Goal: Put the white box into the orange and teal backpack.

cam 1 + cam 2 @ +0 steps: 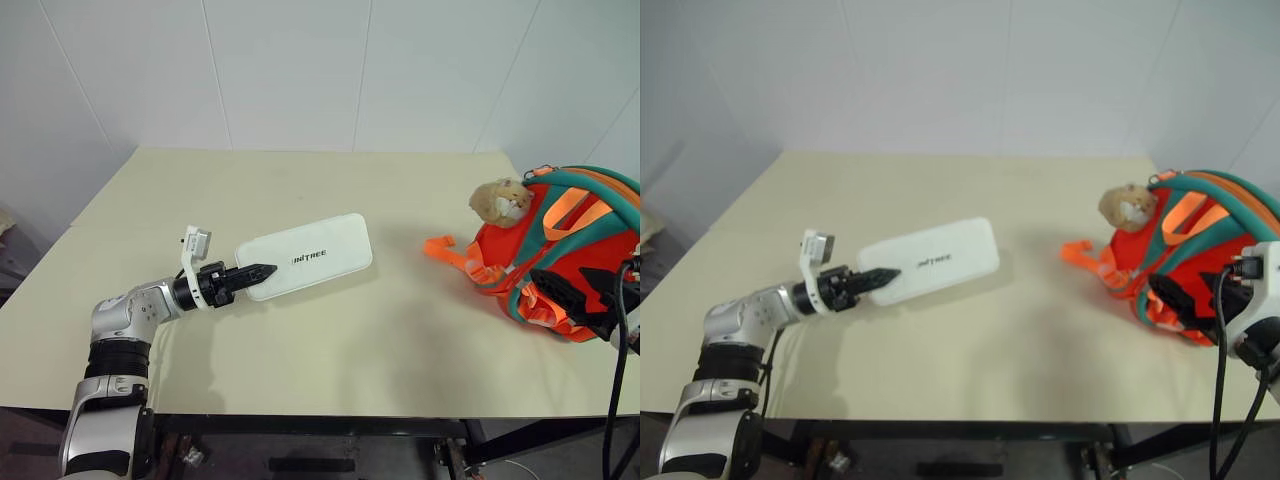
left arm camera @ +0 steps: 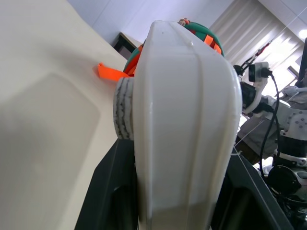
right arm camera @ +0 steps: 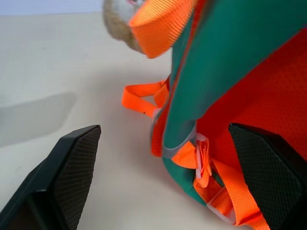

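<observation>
Pinching white box [image 1: 305, 257], left gripper [image 1: 262, 271] (seemingly lifted).

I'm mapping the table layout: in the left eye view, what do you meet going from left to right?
Left gripper, shut on the white box → loose orange strap → tan plush toy → orange and teal backpack.

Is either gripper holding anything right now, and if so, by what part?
The left gripper is shut on the white box, clamping its near short end. The right gripper is open by the orange and teal backpack, holding nothing.
</observation>
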